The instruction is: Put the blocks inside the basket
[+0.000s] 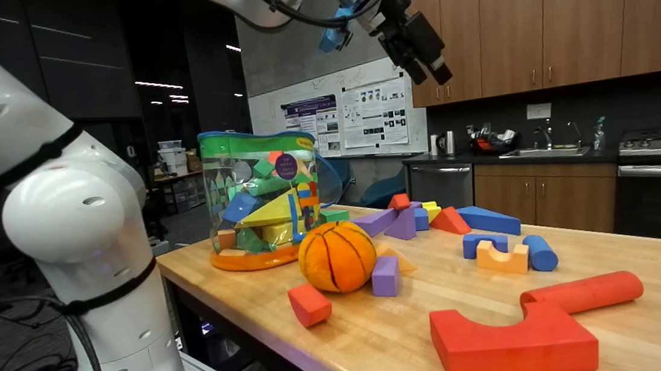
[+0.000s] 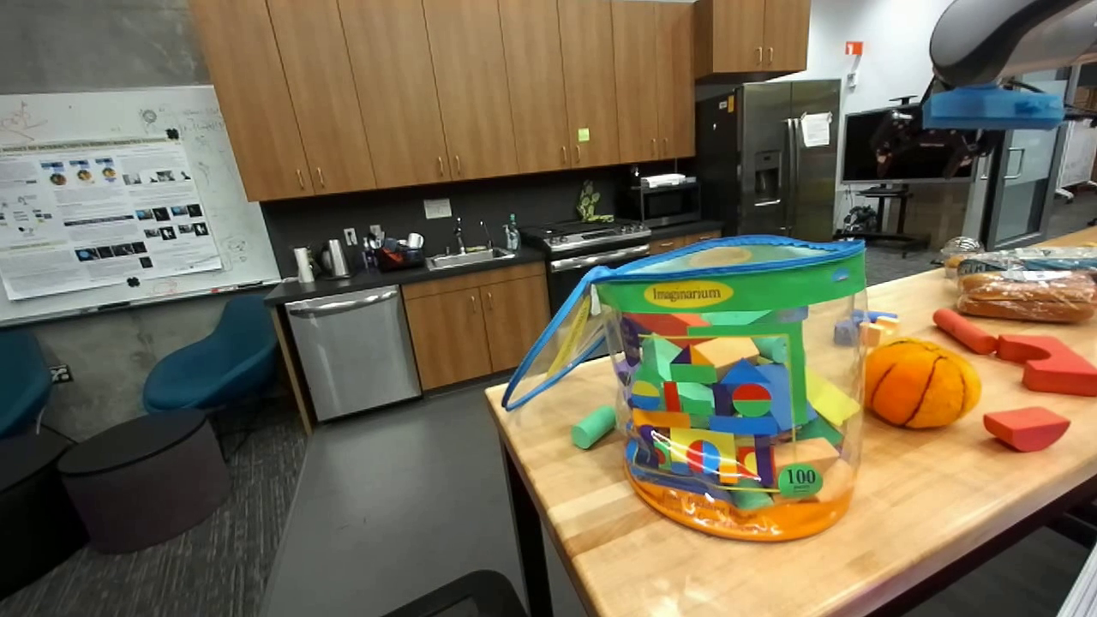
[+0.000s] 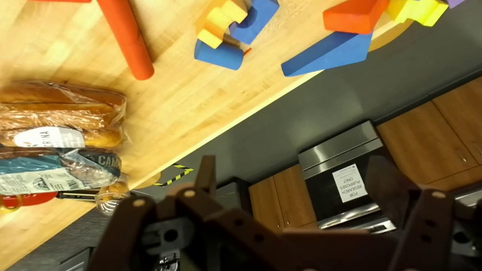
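Observation:
The basket [image 1: 256, 143] is clear plastic with a green top and orange base, and holds many blocks. It also shows in an exterior view [image 2: 823, 283], its blue-edged lid hanging at the side. On the table lie a red arch [image 1: 516, 346], red cylinder [image 1: 586, 292], red half-round block [image 1: 310, 304], purple block [image 1: 385, 277], blue cylinder [image 1: 541, 252], orange arch [image 1: 502, 258], blue arch [image 1: 484, 243], blue wedge [image 1: 490, 220] and red wedge [image 1: 450, 221]. A green cylinder [image 2: 594, 427] lies beside the basket. My gripper [image 3: 293, 162] is open and empty, high above the table.
An orange ball [image 1: 338, 257] sits against the blocks near the basket. Bagged bread [image 3: 60, 116] lies at the table's far end, with a whisk [image 3: 109, 199] nearby. More purple, yellow and red blocks [image 1: 376, 222] are piled behind the ball near the table's edge.

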Robot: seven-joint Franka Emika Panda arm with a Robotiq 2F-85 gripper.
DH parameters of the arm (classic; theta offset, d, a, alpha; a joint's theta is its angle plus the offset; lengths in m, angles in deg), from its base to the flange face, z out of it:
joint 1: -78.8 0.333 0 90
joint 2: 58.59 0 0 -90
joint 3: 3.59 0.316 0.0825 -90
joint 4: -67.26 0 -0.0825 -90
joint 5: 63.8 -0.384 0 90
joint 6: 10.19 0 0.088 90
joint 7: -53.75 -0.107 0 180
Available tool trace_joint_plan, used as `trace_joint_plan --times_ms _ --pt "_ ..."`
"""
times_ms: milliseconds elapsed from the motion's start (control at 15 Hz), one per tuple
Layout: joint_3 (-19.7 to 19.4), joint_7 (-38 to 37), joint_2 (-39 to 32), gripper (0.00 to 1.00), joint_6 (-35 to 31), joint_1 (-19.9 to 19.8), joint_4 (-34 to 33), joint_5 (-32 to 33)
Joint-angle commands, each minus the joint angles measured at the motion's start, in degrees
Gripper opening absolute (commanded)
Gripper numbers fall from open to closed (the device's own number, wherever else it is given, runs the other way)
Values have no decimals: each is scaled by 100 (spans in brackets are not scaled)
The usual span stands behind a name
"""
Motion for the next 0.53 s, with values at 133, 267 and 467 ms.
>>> trace_joint_plan --times_ms 133,267,467 --pt "56 -183 -982 100 234 27 -1121 71" --pt "7 -140 -1081 100 284 132 -1306 50" --pt "-83 -94 -998 100 156 207 -1183 68"
